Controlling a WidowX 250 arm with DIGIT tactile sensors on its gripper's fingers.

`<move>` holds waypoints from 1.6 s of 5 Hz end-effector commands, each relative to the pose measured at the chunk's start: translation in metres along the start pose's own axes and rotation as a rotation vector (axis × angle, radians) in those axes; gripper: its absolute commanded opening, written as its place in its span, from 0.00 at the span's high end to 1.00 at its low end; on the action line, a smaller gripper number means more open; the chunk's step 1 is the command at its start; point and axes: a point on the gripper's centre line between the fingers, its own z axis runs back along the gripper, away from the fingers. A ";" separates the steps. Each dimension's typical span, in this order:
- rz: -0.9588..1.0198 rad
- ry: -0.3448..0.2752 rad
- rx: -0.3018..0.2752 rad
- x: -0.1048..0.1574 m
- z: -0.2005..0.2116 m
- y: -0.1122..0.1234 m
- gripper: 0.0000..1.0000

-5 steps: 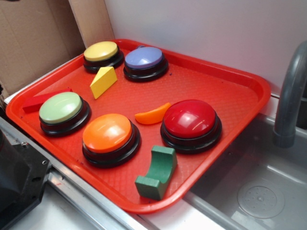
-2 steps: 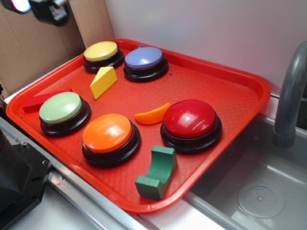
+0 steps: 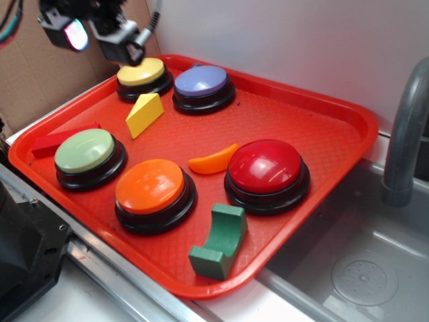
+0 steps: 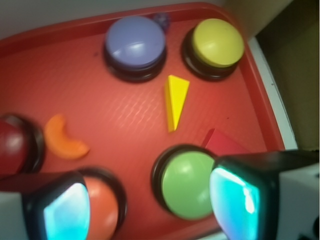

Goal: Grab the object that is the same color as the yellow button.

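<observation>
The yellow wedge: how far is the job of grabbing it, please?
Nothing is grabbed yet. The yellow wedge lies untouched on the red tray, just in front of the yellow button. In hand: the gripper hovers high over the tray's back left corner, empty, with its jaws apart in the wrist view. Left to do: move over the wedge, descend, close on it and lift.

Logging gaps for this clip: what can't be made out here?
- Pincer: fingertips blurred in the exterior view, so open or shut is unclear.
- Red block: partly covered by a pincer finger in the wrist view.
- Red button: cut off by the left edge there.
</observation>
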 end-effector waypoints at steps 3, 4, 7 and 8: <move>0.114 0.010 0.120 0.037 -0.089 0.050 0.00; 0.060 -0.014 0.044 0.041 -0.109 0.046 0.00; 0.050 -0.038 -0.054 0.038 -0.124 0.046 1.00; 0.048 -0.050 -0.041 0.039 -0.116 0.044 1.00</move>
